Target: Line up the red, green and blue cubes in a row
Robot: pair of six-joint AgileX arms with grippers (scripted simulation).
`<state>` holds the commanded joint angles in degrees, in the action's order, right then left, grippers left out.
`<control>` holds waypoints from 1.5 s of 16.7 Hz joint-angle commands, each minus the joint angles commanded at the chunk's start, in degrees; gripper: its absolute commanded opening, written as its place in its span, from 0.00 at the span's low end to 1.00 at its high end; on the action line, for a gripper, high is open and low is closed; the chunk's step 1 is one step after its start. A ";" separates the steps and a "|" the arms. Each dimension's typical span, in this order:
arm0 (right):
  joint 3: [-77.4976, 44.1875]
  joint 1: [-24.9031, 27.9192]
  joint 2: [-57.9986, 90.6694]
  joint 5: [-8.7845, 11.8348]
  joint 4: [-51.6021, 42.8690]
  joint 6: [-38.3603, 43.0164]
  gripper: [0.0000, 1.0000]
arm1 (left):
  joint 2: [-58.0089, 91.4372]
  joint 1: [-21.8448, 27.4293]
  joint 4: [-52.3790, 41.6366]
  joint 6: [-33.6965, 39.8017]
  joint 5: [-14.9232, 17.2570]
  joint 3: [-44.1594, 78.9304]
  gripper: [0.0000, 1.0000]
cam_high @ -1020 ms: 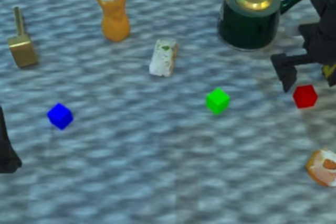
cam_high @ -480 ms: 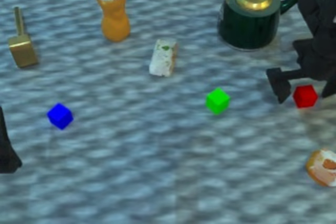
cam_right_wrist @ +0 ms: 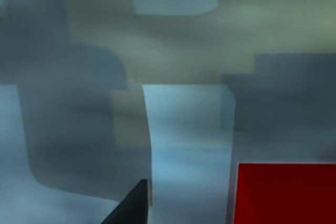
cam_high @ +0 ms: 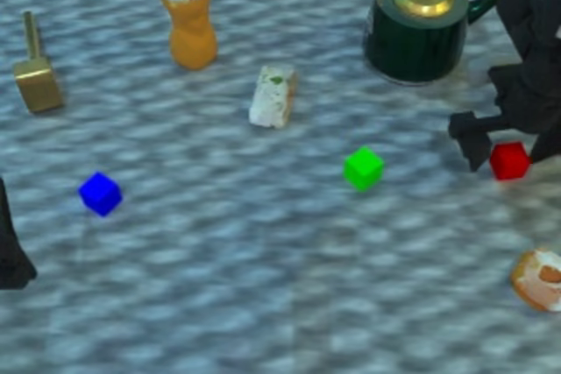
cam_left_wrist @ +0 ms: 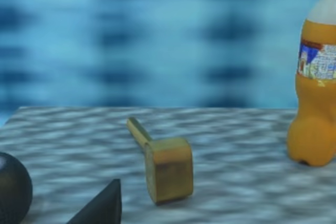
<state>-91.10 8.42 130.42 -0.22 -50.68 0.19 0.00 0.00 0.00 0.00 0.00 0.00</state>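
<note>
The red cube [cam_high: 509, 161] sits at the table's right side, and my right gripper [cam_high: 513, 148] stands open over it, one dark finger [cam_high: 473, 142] just left of the cube and the other hidden under the arm. The right wrist view shows the red cube [cam_right_wrist: 286, 192] close up beside one fingertip [cam_right_wrist: 134, 205], with a gap between them. The green cube [cam_high: 363, 168] lies right of the middle. Far to the left is the blue cube [cam_high: 100, 194]. My left gripper [cam_high: 10, 260] is parked at the left edge, open and holding nothing.
A dark green kettle [cam_high: 416, 24] stands just behind the right gripper. An orange bottle [cam_high: 186, 15], a gold mallet [cam_high: 35, 76] and a white block [cam_high: 273, 96] lie toward the back. A bread roll [cam_high: 539, 279] sits at the front right edge.
My right gripper has come leftward and down over the red cube, so its finger now stands close beside it. The cubes and the left arm have not moved.
</note>
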 joint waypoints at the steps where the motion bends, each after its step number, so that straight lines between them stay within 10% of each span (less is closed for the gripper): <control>1: 0.00 0.00 0.00 0.00 0.00 0.00 0.32 | 0.00 0.00 0.00 0.00 0.00 0.00 1.00; 6: 0.00 0.00 0.00 0.00 0.00 0.00 0.00 | 0.00 0.00 0.00 0.00 0.00 0.00 1.00; 25: -10.21 0.35 -6.71 0.06 -14.49 -0.06 0.00 | 0.00 0.00 0.00 0.00 0.00 0.00 1.00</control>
<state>-101.32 8.77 123.71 -0.16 -65.17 0.13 0.00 0.00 0.00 0.00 0.00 0.00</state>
